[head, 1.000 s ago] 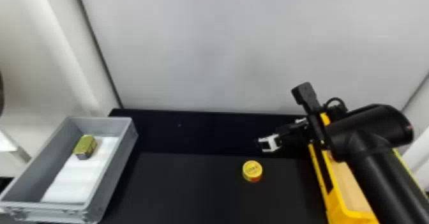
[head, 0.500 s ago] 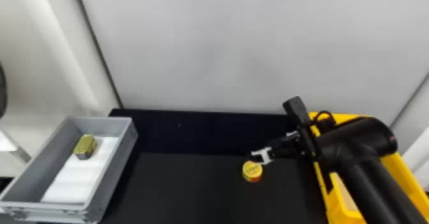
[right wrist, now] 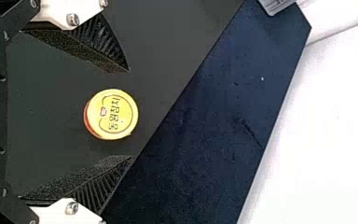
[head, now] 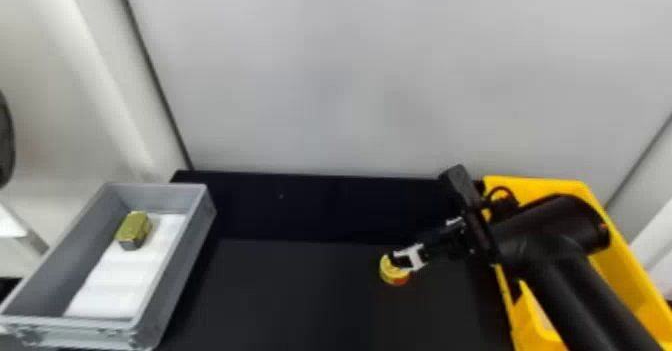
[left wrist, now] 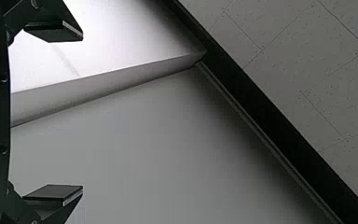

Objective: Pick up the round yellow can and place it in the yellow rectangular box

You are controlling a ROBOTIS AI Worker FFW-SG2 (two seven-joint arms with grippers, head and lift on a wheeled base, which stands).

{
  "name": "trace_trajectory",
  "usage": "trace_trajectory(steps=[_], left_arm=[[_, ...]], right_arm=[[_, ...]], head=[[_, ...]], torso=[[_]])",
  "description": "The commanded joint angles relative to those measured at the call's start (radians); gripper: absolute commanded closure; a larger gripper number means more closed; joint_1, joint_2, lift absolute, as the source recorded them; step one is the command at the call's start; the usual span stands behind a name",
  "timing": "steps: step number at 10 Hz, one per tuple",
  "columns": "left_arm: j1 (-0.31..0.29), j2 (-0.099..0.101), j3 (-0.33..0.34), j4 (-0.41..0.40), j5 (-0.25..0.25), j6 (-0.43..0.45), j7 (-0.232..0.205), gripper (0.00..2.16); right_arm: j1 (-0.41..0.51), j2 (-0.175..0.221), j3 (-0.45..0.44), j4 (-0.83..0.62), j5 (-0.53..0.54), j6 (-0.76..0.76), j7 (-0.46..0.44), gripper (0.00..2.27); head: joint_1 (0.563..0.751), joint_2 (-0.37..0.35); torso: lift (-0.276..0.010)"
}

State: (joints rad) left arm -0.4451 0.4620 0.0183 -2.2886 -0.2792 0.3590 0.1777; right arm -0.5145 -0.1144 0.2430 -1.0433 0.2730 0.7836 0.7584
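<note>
Though the right pincer (head: pixel 399 261) gapes wide at the round yellow can (head: pixel 390 271) on the worktop (head: pixel 300 295), it grips nothing; the left pincer (left wrist: pixel 82 112) gapes empty.

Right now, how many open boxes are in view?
2: the gray box at the robot's left, and the yellow box at its right, partly hidden behind the right arm.

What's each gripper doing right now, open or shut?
Left gripper: open, nothing between its fingers.
Right gripper: open, fingers still above the can, not closed on it.
</note>
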Motion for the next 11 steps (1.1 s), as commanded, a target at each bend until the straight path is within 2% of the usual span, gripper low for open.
trace_trajectory(steps=[1, 4, 6, 11], left_arm=[[0.003, -0.003, -0.001, 0.001, 0.0, -0.003, 0.0, 0.13], [0.003, -0.006, -0.005, 0.005, 0.0, -0.011, 0.0, 0.13], [-0.001, -0.009, -0.009, 0.005, 0.0, -0.012, 0.0, 0.13], [-0.021, -0.017, -0.034, 0.015, -0.002, -0.014, 0.0, 0.13]], right_arm=[[-0.019, 0.002, 0.009, 0.08, 0.0, -0.062, -0.019, 0.16], [-0.042, 0.007, 0.018, 0.187, -0.003, -0.139, -0.068, 0.18], [-0.044, 0.01, 0.01, 0.209, -0.017, -0.202, -0.12, 0.19], [-0.044, 0.015, -0.002, 0.295, -0.017, -0.248, -0.175, 0.19]], head=[[0.663, 0.054], [0.663, 0.054], [0.663, 0.054], [0.663, 0.054]], torso=[[-0.01], [-0.01], [-0.01], [-0.01]])
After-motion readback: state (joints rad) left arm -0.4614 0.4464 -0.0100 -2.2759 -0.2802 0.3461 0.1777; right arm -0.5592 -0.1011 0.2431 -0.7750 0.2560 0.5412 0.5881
